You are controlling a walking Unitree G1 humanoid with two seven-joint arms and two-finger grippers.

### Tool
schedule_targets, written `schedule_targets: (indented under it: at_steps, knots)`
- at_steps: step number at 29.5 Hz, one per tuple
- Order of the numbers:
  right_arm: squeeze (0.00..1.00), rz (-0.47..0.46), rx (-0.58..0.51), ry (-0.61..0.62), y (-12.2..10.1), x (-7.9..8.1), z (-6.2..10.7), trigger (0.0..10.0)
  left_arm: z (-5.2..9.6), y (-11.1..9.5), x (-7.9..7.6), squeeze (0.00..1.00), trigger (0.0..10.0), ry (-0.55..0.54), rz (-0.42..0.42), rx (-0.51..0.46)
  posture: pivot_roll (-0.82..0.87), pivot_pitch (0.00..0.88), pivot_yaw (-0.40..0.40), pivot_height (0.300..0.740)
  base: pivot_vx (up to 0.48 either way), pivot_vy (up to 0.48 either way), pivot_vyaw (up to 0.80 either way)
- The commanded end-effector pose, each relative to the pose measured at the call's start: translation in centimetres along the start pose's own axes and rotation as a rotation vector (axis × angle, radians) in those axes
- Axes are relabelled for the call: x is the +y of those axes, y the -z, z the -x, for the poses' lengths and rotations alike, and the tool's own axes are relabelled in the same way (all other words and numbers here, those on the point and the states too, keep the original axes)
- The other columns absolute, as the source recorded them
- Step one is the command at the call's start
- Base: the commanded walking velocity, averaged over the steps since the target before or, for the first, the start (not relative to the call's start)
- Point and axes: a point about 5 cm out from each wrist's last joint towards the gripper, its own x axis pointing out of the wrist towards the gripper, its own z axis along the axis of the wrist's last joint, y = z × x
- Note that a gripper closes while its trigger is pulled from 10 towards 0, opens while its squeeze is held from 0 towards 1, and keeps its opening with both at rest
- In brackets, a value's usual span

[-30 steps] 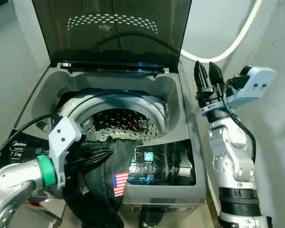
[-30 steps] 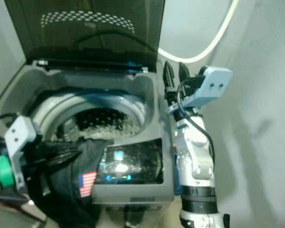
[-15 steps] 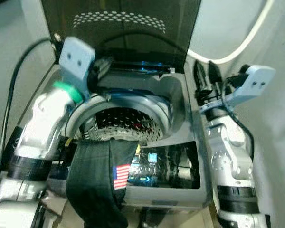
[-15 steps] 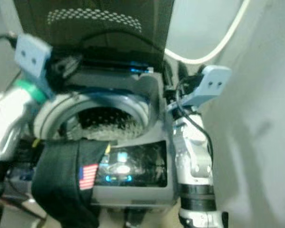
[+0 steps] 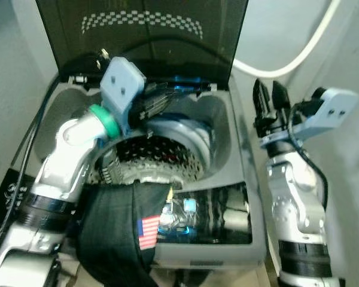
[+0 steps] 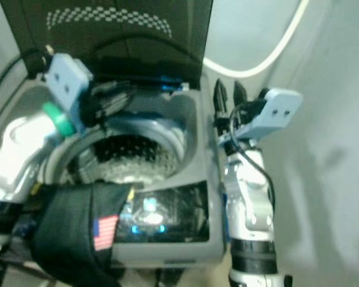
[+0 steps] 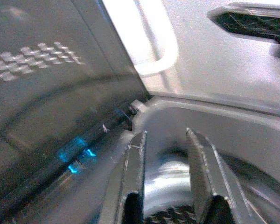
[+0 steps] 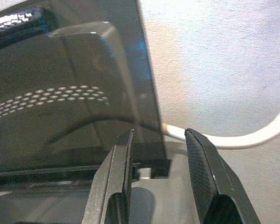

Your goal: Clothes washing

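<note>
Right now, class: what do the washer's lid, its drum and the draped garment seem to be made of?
Lid: looks like dark tinted glass or plastic, glossy, with reflections. Drum: apparently shiny metal, perforated with small holes. Garment: soft black fabric, matte and folded over the washer's front edge, bearing a flag patch.

Both arms are silver metal with black ribbed bands. The left arm (image 5: 66,161) carries a green ring at its wrist. Each wrist bears a pale blue camera block with 2 dark screws, black cables, and 2 long black fingers (image 5: 261,101).
</note>
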Motion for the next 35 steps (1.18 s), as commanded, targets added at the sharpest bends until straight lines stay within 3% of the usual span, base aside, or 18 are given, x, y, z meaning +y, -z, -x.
schedule_targets:
  at_steps: [1, 2, 4, 10, 12, 15, 18, 21, 22, 24, 25, 29, 35]
  knots:
    - [0.00, -0.009, 0.009, -0.007, 0.3, 0.0, -0.1, 10.0, 1.4, -0.6, -1.2, 1.00, 10.0, 0.078, 0.048, -0.001, 0.01, 0.092, 0.013, 0.740, 0.000, 0.000, 0.00]
    - [0.00, -0.009, 0.009, -0.007, 0.3, 0.0, -0.1, 10.0, 1.4, -0.6, -1.2, 1.00, 10.0, 0.078, 0.048, -0.001, 0.01, 0.092, 0.013, 0.740, 0.000, 0.000, 0.00]
    - [0.00, -0.024, 0.017, -0.028, 0.6, 0.5, -0.4, 10.0, 3.6, -1.0, -2.0, 1.00, 10.0, 0.103, 0.098, 0.016, 0.03, 0.090, 0.001, 0.740, 0.000, 0.000, 0.00]
    - [0.00, -0.039, 0.023, -0.044, 0.9, 0.9, -0.6, 10.0, 5.4, -1.7, -2.5, 1.00, 10.0, 0.127, 0.135, 0.037, 0.05, 0.087, -0.009, 0.740, 0.000, 0.000, 0.00]
    - [0.00, -0.053, 0.030, -0.061, 1.2, 1.3, -0.9, 10.0, 7.5, -1.6, -3.6, 1.00, 10.0, 0.179, 0.167, 0.119, 0.06, 0.086, -0.013, 0.740, 0.000, 0.000, 0.00]
    - [0.00, -0.053, 0.030, -0.061, 1.2, 1.3, -0.9, 10.0, 7.5, -1.6, -3.6, 1.00, 10.0, 0.179, 0.167, 0.119, 0.06, 0.086, -0.013, 0.740, 0.000, 0.000, 0.00]
    - [0.00, -0.065, 0.036, -0.069, 1.5, 1.6, -0.9, 10.0, 9.8, 0.9, -5.1, 1.00, 10.0, 0.223, 0.261, 0.275, 0.08, 0.091, -0.010, 0.740, 0.000, 0.000, 0.00]
    - [0.00, -0.065, 0.037, -0.068, 1.5, 1.6, -0.9, 10.0, 10.1, 1.5, -5.4, 1.00, 10.0, 0.226, 0.274, 0.306, 0.07, 0.095, -0.005, 0.740, 0.000, 0.000, 0.00]
    - [0.00, -0.060, 0.037, -0.060, 1.5, 1.4, -0.7, 10.0, 10.2, 2.0, -5.9, 0.23, 10.0, 0.235, 0.298, 0.330, 0.06, 0.099, 0.002, 0.740, 0.000, 0.000, 0.00]
    - [0.00, -0.057, 0.037, -0.057, 1.4, 1.3, -0.6, 10.0, 10.2, 2.0, -6.1, 0.23, 10.0, 0.239, 0.314, 0.331, 0.06, 0.099, 0.002, 0.740, 0.000, 0.000, 0.00]
    - [0.00, -0.053, 0.037, -0.052, 1.4, 1.1, -0.5, 10.0, 10.3, 1.8, -6.2, 0.00, 10.0, 0.246, 0.328, 0.338, 0.05, 0.100, 0.006, 0.740, 0.000, 0.000, 0.00]
    - [0.00, -0.048, 0.036, -0.047, 1.4, 1.0, -0.4, 10.0, 10.6, 1.9, -6.3, 0.00, 10.0, 0.251, 0.343, 0.365, 0.05, 0.102, 0.009, 0.740, 0.000, 0.000, 0.00]
    - [0.00, -0.050, 0.034, -0.046, 1.4, 1.0, -0.5, 10.0, 11.0, 4.2, -6.3, 0.00, 10.0, 0.231, 0.402, 0.429, 0.05, 0.106, 0.007, 0.740, 0.000, 0.000, 0.00]
